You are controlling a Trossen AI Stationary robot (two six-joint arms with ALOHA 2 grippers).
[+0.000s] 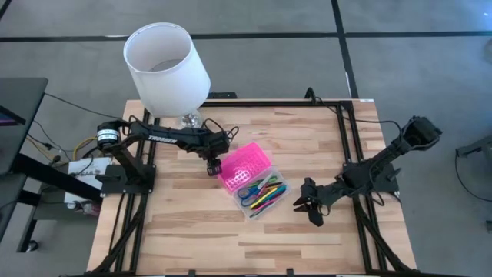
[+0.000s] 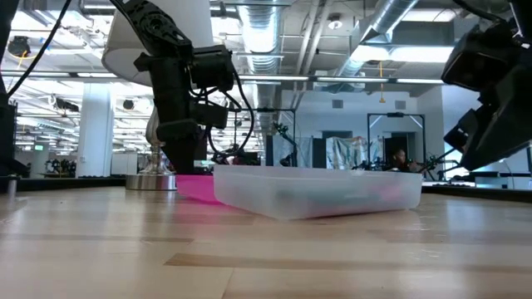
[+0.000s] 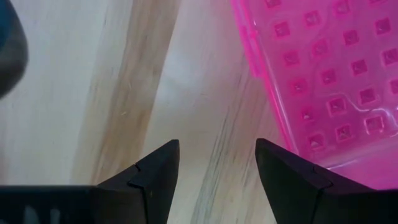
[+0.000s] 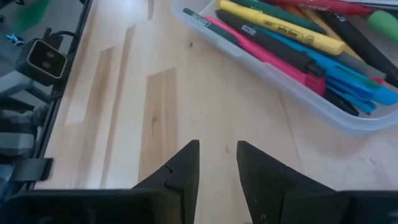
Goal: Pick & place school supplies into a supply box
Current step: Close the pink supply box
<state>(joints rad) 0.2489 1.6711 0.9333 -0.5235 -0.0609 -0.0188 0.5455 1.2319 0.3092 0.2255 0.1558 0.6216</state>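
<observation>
The left gripper [image 1: 214, 165] hangs just above the table beside the outer edge of the pink lid [image 1: 246, 164], its 2 fingers [image 3: 152, 177] spread wide with only bare wood between them. The right gripper [image 1: 311, 206] sits low over the table, a short way to the side of the supply box [image 1: 254, 183], its 2 fingers [image 4: 183, 171] set a narrow gap apart and holding nothing.

The supply box lies open near the middle of the table: a clear base with the pink lid folded flat beside it. The school supplies [image 1: 263, 194] are inside the base: pens and pencils in pink, yellow, green, blue and black, plus blue-handled scissors [image 1: 247, 193].

The table [image 1: 192, 231] is pale butcher-block wood in a black frame. A white lampshade [image 1: 165, 65] on a metal base stands at the far edge. Beyond lies a grey floor and an open workshop with ceiling ducts.

1 dark pen [image 4: 264, 38] carries small pale lettering. In the low view the frosted base hides its contents.
</observation>
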